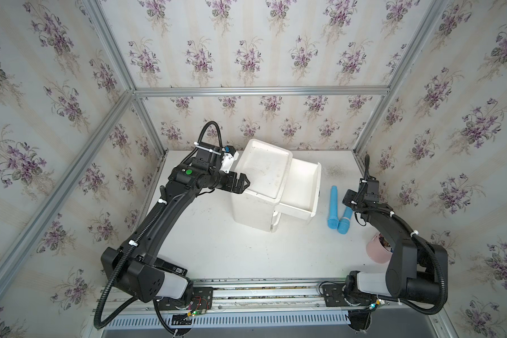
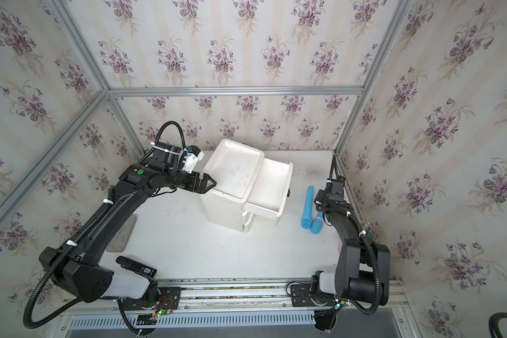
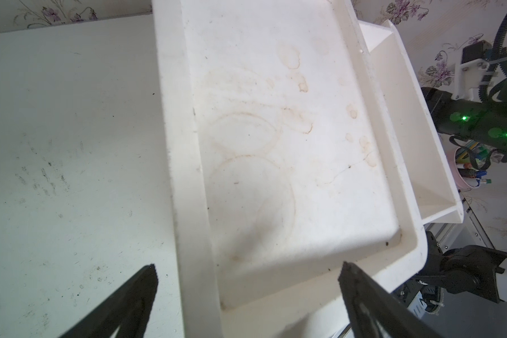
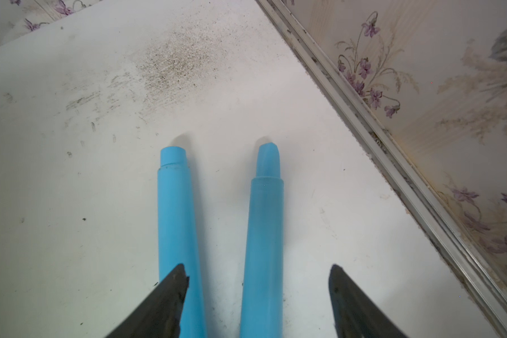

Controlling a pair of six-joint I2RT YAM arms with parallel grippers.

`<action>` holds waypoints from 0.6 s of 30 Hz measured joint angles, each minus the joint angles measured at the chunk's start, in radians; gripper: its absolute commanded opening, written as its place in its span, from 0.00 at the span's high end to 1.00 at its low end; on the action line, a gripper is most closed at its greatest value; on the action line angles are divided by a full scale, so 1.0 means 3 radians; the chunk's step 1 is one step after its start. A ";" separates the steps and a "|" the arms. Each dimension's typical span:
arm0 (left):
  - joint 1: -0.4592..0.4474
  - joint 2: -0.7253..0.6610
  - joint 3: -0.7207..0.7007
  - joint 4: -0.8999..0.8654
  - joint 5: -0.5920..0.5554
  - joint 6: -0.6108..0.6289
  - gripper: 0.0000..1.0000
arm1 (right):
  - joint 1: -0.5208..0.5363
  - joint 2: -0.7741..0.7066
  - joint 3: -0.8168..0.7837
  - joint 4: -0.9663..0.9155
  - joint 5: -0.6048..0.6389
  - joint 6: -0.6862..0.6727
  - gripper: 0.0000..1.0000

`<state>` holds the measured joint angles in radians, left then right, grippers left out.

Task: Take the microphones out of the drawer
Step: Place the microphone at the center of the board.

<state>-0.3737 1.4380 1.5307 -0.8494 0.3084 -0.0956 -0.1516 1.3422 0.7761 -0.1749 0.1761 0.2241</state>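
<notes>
We count two blue microphones [image 1: 333, 204] [image 1: 343, 226], one white drawer unit [image 1: 258, 172] with one drawer [image 1: 302, 184] pulled out, one pink cup [image 1: 376, 248], one small black device [image 2: 136, 267], and two grippers: left gripper [image 3: 248, 266], right gripper [image 4: 258, 269].

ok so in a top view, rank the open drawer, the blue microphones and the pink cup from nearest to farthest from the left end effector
1. open drawer: sticking out of the white unit that the left end effector hovers at.
2. blue microphones: lying side by side on the table, beyond the drawer.
3. pink cup: farthest, by the right arm's base.
</notes>
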 measured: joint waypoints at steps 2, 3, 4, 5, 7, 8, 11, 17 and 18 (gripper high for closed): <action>0.0001 0.0011 -0.0001 0.0013 0.0000 0.0000 0.01 | 0.0001 -0.0038 0.0033 -0.0043 -0.0047 0.0001 0.00; 0.0001 0.0017 -0.0003 0.0013 0.0001 -0.0003 0.01 | 0.0003 -0.0066 0.0039 -0.0058 -0.0089 -0.0010 0.00; 0.0001 0.0018 -0.0009 0.0019 0.0003 -0.0013 0.01 | 0.0003 -0.0092 0.0038 -0.0071 -0.0146 -0.0043 0.00; 0.0003 0.0018 -0.0017 0.0028 0.0005 -0.0014 0.01 | 0.0004 -0.0114 0.0034 -0.0075 -0.0191 -0.0039 0.00; 0.0004 0.0018 -0.0047 0.0064 0.0010 -0.0028 0.01 | 0.0013 -0.0154 0.0029 -0.0075 -0.0278 -0.0039 0.00; 0.0004 0.0020 -0.0058 0.0070 0.0010 -0.0037 0.01 | 0.0025 -0.0173 0.0029 -0.0075 -0.0341 -0.0039 0.00; 0.0003 0.0028 -0.0076 0.0088 0.0009 -0.0037 0.01 | 0.0089 -0.0257 0.0022 -0.0064 -0.0484 -0.0039 0.00; 0.0006 0.0067 -0.0048 0.0098 0.0008 -0.0036 0.01 | 0.0249 -0.0395 -0.0008 0.0046 -0.0853 -0.0062 0.00; 0.0010 0.0069 -0.0041 0.0098 0.0006 -0.0036 0.01 | 0.0266 -0.0415 -0.0010 0.0047 -0.0895 -0.0071 0.00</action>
<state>-0.3706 1.4586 1.5185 -0.8200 0.3103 -0.1062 -0.0719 1.2179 0.7731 -0.1608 -0.0925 0.2028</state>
